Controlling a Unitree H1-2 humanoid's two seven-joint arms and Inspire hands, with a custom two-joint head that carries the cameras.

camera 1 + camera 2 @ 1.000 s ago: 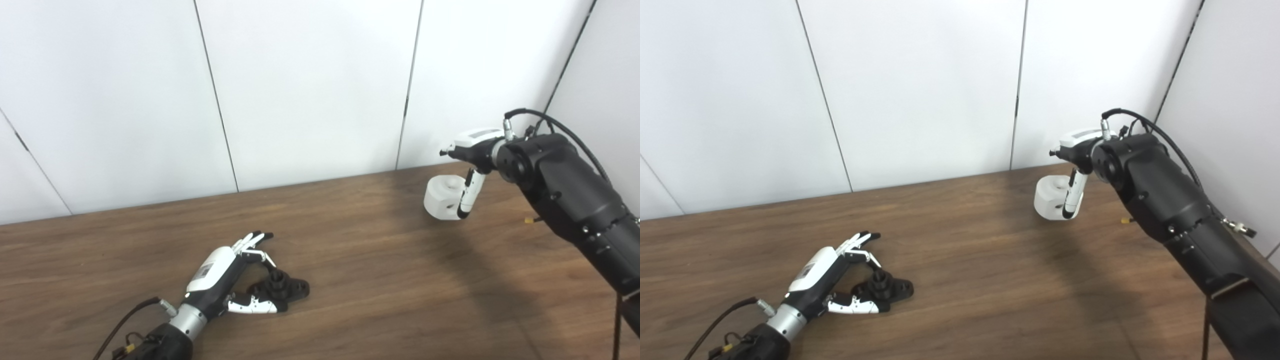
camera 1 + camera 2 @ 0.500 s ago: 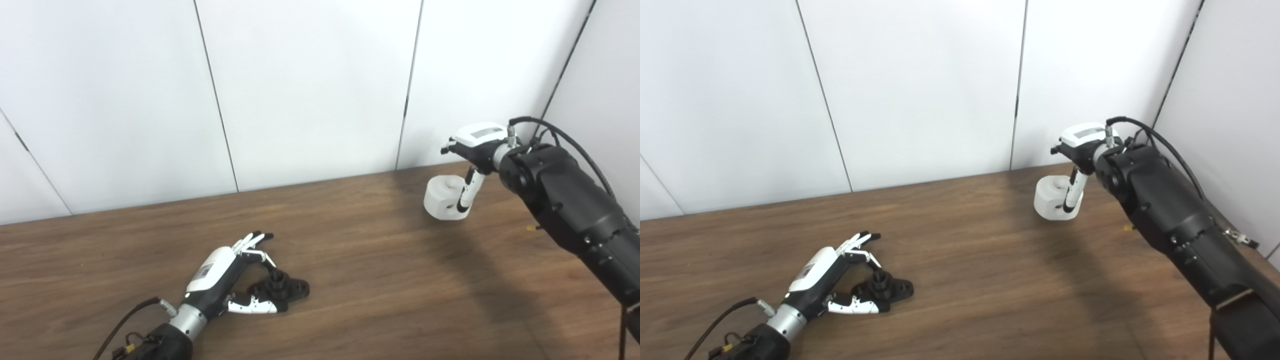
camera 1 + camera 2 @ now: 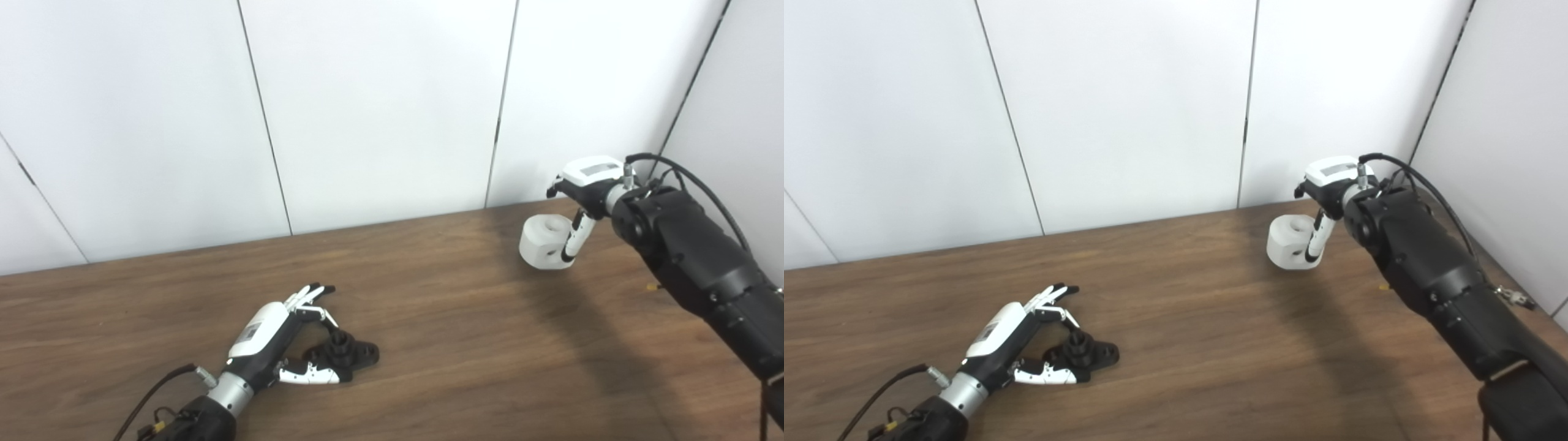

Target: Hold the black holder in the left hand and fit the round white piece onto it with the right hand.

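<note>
**Reaching for the white piece, with the fitting still ahead**

Working from opposite ends of the wooden tabletop (image 3: 441, 343), my two hands are each at their own part, and neither part has met the other. My left robot hand (image 3: 278, 334) lies low on the wood near the front edge, thumb stretched along the near side of the black holder (image 3: 346, 354). The holder rests flat on the tabletop with its short round post standing up; my index finger and thumb are closed on it, so I judge the holder is gripped but not yet lifted.

Far off at the back right corner, my right robot hand (image 3: 582, 202) is at the round white piece (image 3: 545, 244), one finger running down its near side. The piece sits flat on the wood, its holed face turned up and toward the camera. My fingers are not yet clamped on it, and it has not left the wood.

Left to do, by my reckoning: close the right hand on the white piece, raise it, carry it across, and seat it on the post.

The right eye view shows a little more of where my left thumb meets the holder's base; the left eye view shows the white piece's hole more squarely.
</note>
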